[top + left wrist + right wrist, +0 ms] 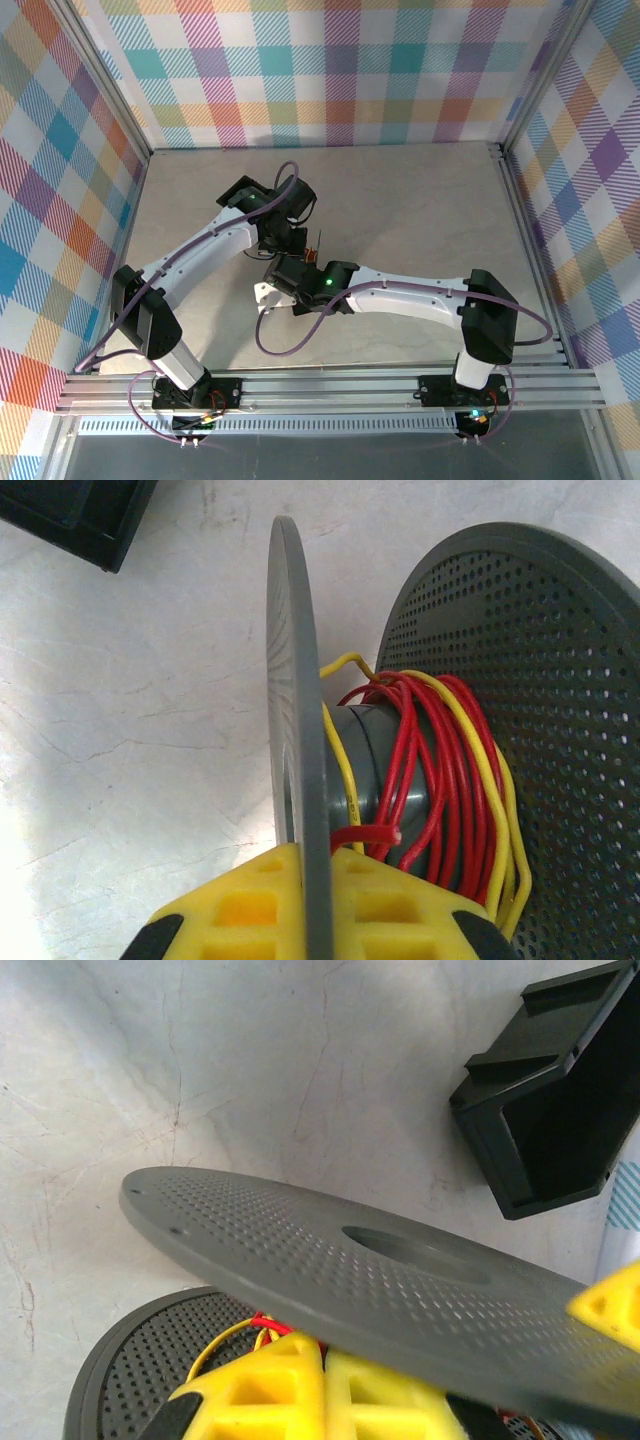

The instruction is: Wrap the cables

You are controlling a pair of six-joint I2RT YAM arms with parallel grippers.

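The cables [440,760], red with some yellow, are wound around the core of a grey spool between its two perforated flanges. My left gripper [318,880] is shut on the edge of the thin near flange [292,680]. A cut red end [392,833] pokes out just above its fingers. In the right wrist view, my right gripper [325,1365] sits under the upper flange [300,1240], its yellow fingers pressed together on a red strand of the cables [262,1324]. From above, both grippers [290,245] [298,268] meet mid-table at the cables [313,252].
The spool's second flange [540,680] stands to the right. A black boxy part [560,1110] lies just beyond the spool, and it also shows in the corner of the left wrist view. Pale marbled tabletop [420,200] surrounds them, enclosed by plaid walls.
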